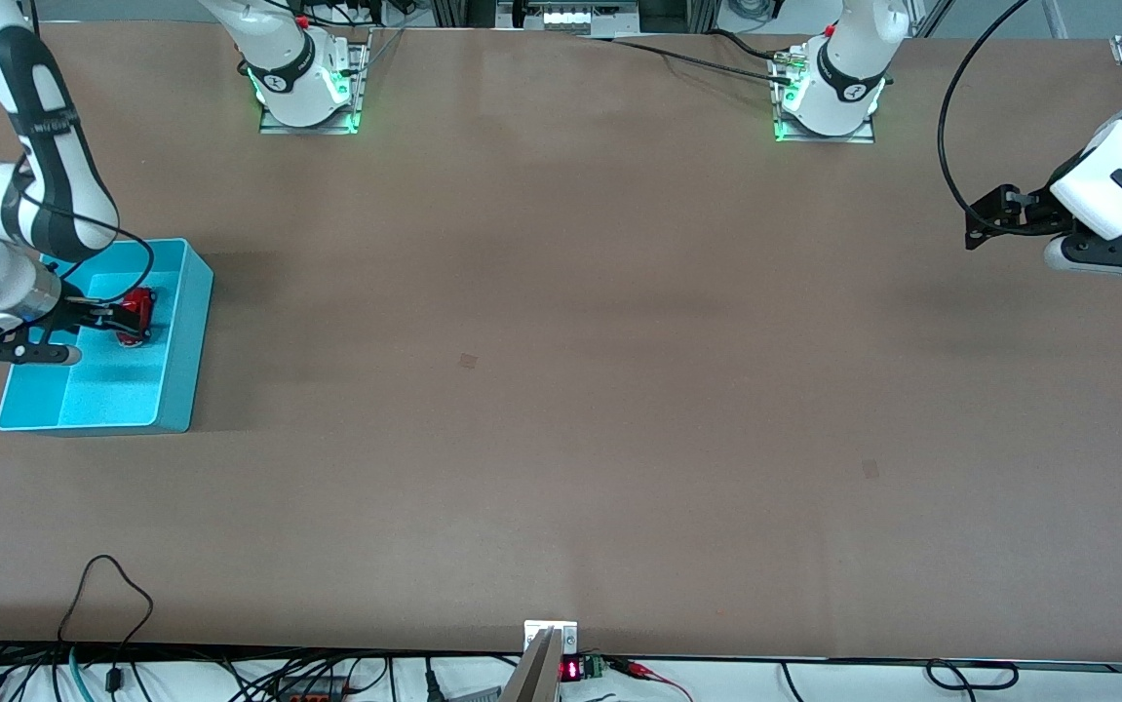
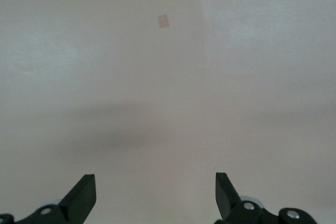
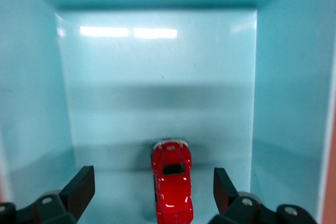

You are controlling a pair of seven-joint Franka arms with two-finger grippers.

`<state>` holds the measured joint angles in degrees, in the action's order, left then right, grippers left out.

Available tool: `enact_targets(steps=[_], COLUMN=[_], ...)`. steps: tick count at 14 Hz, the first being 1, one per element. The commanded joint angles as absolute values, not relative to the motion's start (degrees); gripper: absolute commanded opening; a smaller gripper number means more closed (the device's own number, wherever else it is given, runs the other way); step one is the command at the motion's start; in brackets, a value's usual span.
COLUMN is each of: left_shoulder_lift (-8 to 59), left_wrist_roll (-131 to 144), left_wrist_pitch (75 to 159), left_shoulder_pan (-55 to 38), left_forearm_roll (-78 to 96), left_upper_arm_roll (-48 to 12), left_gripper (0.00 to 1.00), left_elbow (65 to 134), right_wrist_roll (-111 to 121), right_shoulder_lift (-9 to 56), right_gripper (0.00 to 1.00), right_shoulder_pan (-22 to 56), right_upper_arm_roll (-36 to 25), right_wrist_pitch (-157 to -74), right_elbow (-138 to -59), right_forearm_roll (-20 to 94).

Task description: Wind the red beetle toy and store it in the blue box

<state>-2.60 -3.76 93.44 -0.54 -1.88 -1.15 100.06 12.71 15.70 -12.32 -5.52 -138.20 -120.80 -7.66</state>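
Release into the blue box: toy down, right claw spread.

The blue box (image 1: pixel 175 341) stands at the right arm's end of the surface (image 1: pixel 561 390). The right claw (image 1: pixel 132 317) hangs inside the box, fingers spread on either side of the red beetle toy (image 3: pixel 172 187), which rests on the box floor, touching neither finger. Judgement: lift straight up, clear of toy and box walls. Well apart from the box, the left claw (image 2: pixel 155 192) waits, spread and empty, over bare surface.
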Motion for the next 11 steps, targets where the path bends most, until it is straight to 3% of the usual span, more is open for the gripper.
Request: enact_targets(steps=[1, 8, 11], left_shoulder_lift=[-3.3, -3.3, -3.3], left_wrist_roll=[-3.3, -3.3, -3.3], left_wrist_pitch=[92.5, 92.5, 92.5], left_shoulder_pan=[-0.6, -0.6, -0.5], left_forearm_roll=[-1.0, -1.0, -1.0], left_upper_arm_roll=[-1.2, -1.1, -1.1], left_gripper=[1.0, 1.0, 1.0], left_elbow=[99.9, 99.9, 99.9], right_wrist_roll=[13.3, 12.5, 12.2], right_shoulder_lift=[9.2, 7.1, 6.9], right_gripper=[1.0, 1.0, 1.0], right_shoulder_pan=[-12.7, -12.1, -4.0], right_upper_arm_roll=[-3.1, 2.0, -1.2], right_wrist_pitch=[-131.1, -97.2, -86.4], right_elbow=[-119.5, -97.4, -89.8], right_forearm_roll=[-8.4, -3.5, -3.7])
